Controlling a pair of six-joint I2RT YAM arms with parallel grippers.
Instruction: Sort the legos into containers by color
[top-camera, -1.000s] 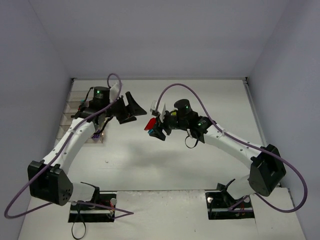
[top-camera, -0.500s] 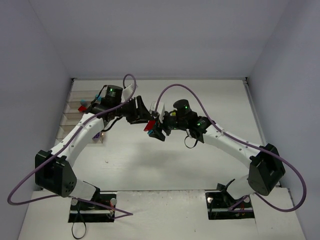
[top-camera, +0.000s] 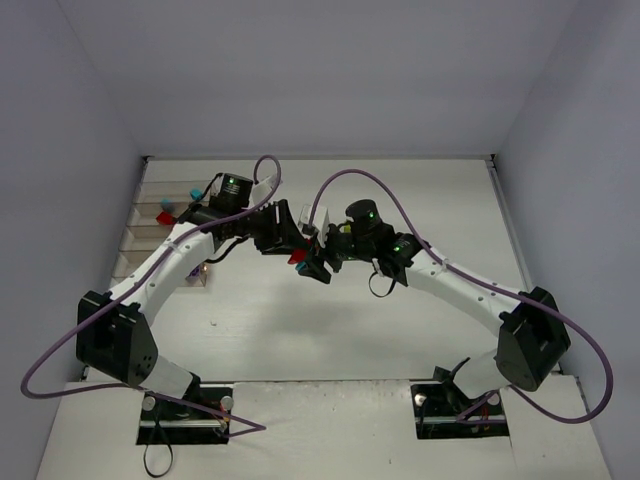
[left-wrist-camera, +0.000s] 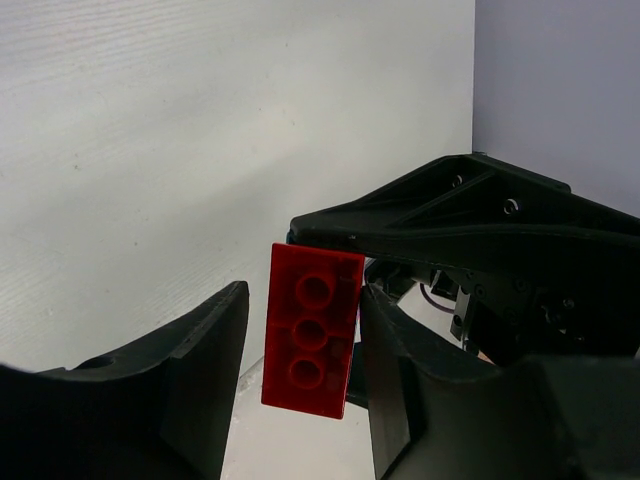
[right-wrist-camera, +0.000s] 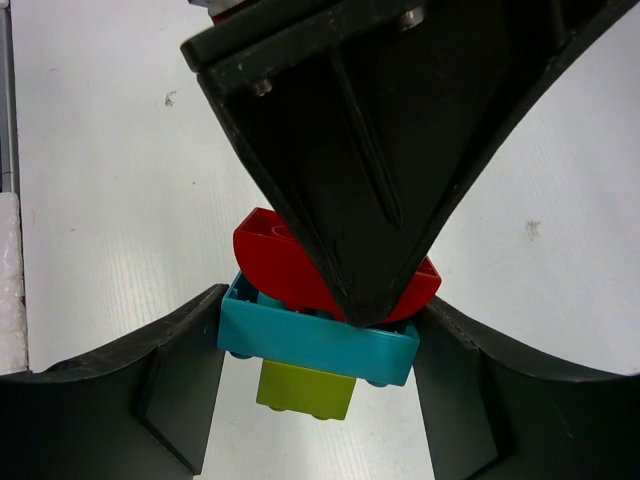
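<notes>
We see a red brick (top-camera: 164, 214) and cyan brick (top-camera: 195, 192) in the bins (top-camera: 140, 245); right gripper (right-wrist-camera: 320, 350) clamps a stack (right-wrist-camera: 318, 338), left gripper (left-wrist-camera: 305, 305) narrow around its red top (left-wrist-camera: 308, 335), grip unclear

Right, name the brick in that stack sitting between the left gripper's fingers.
The red brick, alone inside the left gripper; the cyan brick sits in the right gripper, the lime brick beyond it.

Left fingers (left-wrist-camera: 190, 385) swung across, narrowing around the red brick (left-wrist-camera: 310, 330).
</notes>
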